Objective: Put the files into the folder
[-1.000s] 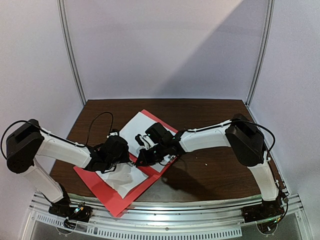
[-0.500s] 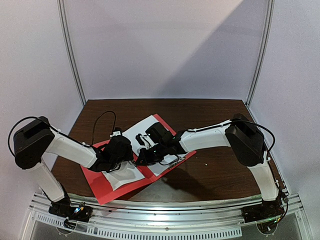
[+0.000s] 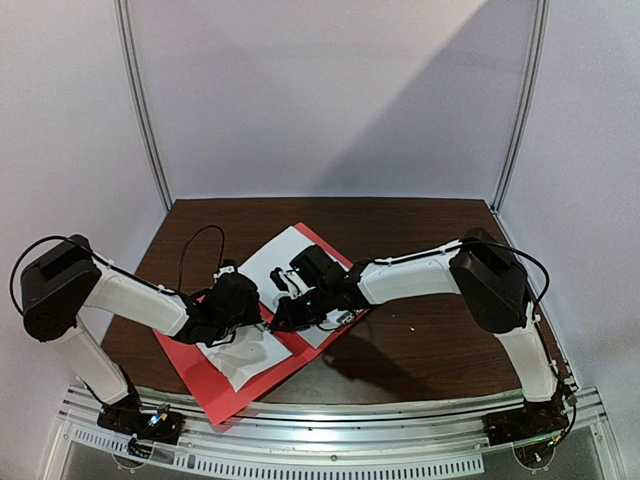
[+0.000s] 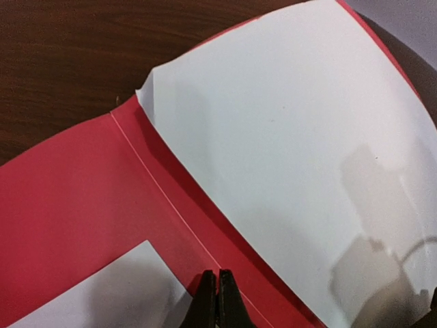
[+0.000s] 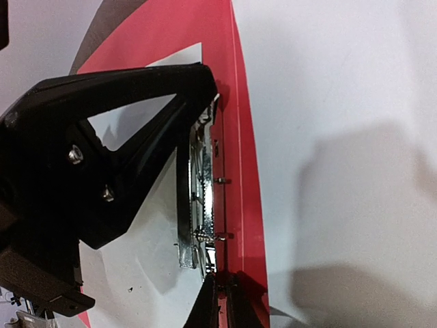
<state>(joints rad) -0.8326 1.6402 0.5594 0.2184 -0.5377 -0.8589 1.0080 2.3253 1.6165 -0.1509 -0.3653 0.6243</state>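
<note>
Folder [image 3: 195, 368], red and spread open, is being seen lying on the dark table [image 3: 430, 340], its fold running from 10 o'clock to 4 o'clock in the overhead view. Against half a second ago it is being turned back anticlockwise, its far corner being brought from 2 o'clock towards 1 o'clock, close to where it lay a second ago. This is being read as squaring-up, not filing: both sheets are already being carried on the open leaves, and closing is judged to be what is left.

The large white sheet [image 3: 272, 258] is being held on the 1 o'clock leaf, one corner curling up near the fold. The smaller sheet [image 3: 250, 355] is being kept on the 7 o'clock leaf.

The left gripper [image 4: 217, 301] is being pressed fully closed onto the red card beside the fold, nothing being pinched. The right gripper [image 5: 222, 301] is likewise being kept closed and empty, tips by the left gripper.
</note>
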